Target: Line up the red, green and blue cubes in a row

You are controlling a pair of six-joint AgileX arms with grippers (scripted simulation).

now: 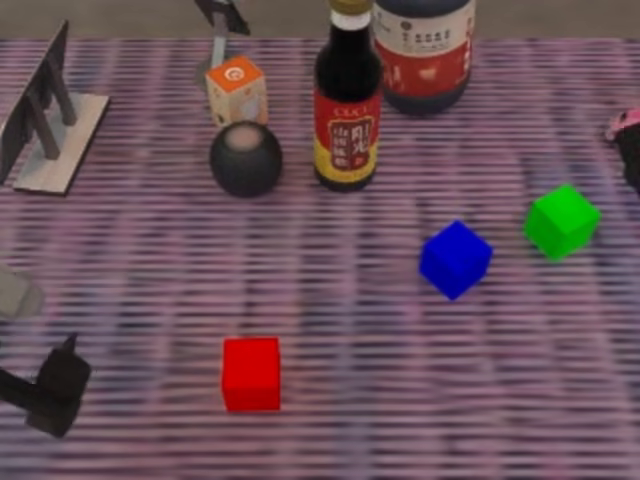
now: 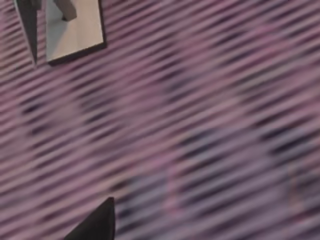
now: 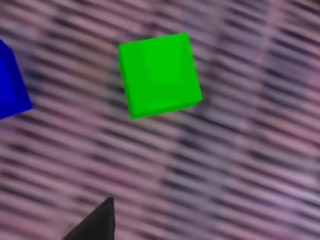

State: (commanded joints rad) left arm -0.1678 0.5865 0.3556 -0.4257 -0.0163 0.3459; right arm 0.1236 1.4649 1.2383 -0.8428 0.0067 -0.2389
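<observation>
The three cubes lie scattered on the striped counter (image 1: 400, 400), not yet in a row. The red cube (image 1: 251, 373) sits alone toward the near left; the blue cube (image 1: 455, 259) lies right of centre, turned cornerwise; the green cube (image 1: 562, 221) is just beside it, farther right and a little farther back, also skewed. Blue and green are near each other but apart, while red is well apart from both, so at least one cube must travel and the two skewed ones likely need squaring.

The left claw (image 1: 55, 385) hangs at the near left edge of the counter, nearest the red cube, which suits it for that piece. Its wrist view shows only cloth, part of a pale-based stand and one dark fingertip, so whether it is spread or pressed together cannot be told. The right claw (image 1: 628, 140) shows only at the far right edge; its wrist camera looks down on the green cube (image 3: 159, 75), with the blue cube (image 3: 11, 82) at the edge, suggesting green is its likely target. Its spread cannot be told either. Neither holds anything.
</observation>
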